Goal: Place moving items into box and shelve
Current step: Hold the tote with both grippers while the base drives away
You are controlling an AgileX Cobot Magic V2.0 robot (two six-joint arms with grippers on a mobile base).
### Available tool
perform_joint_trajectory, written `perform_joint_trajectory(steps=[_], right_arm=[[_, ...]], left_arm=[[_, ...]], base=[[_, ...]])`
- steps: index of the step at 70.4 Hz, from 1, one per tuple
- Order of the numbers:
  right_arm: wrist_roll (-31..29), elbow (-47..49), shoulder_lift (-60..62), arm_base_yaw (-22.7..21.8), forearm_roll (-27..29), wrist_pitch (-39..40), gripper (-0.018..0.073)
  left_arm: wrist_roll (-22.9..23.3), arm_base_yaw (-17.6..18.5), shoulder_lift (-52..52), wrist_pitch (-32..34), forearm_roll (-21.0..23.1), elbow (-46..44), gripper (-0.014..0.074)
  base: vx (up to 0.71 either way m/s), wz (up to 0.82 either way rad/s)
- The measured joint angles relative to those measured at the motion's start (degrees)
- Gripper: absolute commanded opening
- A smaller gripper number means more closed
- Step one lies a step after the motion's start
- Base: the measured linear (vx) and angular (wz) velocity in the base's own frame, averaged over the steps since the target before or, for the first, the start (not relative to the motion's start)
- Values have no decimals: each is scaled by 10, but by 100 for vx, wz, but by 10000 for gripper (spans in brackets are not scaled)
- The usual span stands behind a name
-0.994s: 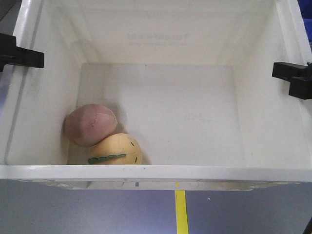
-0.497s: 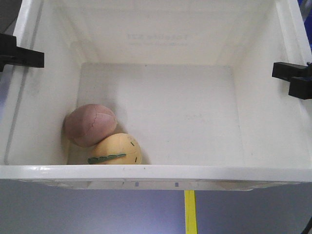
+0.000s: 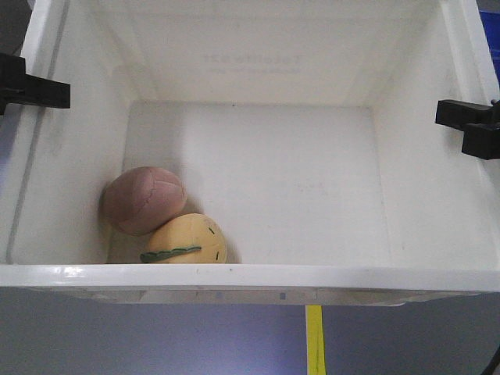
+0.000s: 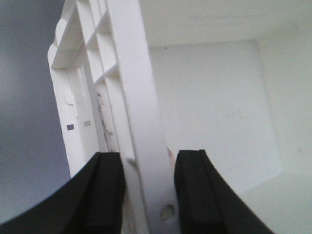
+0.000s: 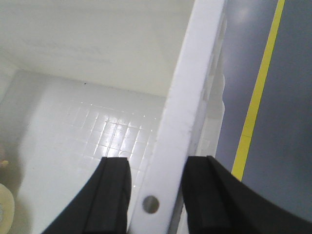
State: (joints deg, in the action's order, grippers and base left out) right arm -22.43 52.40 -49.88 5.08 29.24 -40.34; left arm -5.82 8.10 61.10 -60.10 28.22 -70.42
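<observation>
The white box (image 3: pixel 250 277) fills the front view, seen from above. Inside it, at the near left corner, the dusty pink ball (image 3: pixel 144 200) and the pale yellow ball (image 3: pixel 187 239) with a green stripe lie touching each other. My left gripper (image 3: pixel 35 90) clamps the box's left rim; the wrist view has its black fingers (image 4: pixel 148 190) on either side of the ribbed rim (image 4: pixel 131 97). My right gripper (image 3: pixel 469 125) holds the right rim the same way, its fingers (image 5: pixel 157 195) straddling the white edge (image 5: pixel 195 83).
Grey floor with a yellow stripe (image 3: pixel 315 340) shows below the box's front rim and beside its right wall (image 5: pixel 258 97). A blue object (image 3: pixel 491 35) peeks in at the top right corner.
The yellow floor stripe has slid to the right under the box, so the box and arms are moving over the floor. Both balls and both grippers keep their places relative to the box.
</observation>
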Motion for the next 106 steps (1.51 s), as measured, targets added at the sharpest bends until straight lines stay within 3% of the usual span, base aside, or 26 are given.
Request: perform_joint_trajectory(steps=[106], right_arm=[[0,0,0,0,0,0,-4]], left_arm=[[0,0,0,0,1,0,-6]], base=[[55,-3]])
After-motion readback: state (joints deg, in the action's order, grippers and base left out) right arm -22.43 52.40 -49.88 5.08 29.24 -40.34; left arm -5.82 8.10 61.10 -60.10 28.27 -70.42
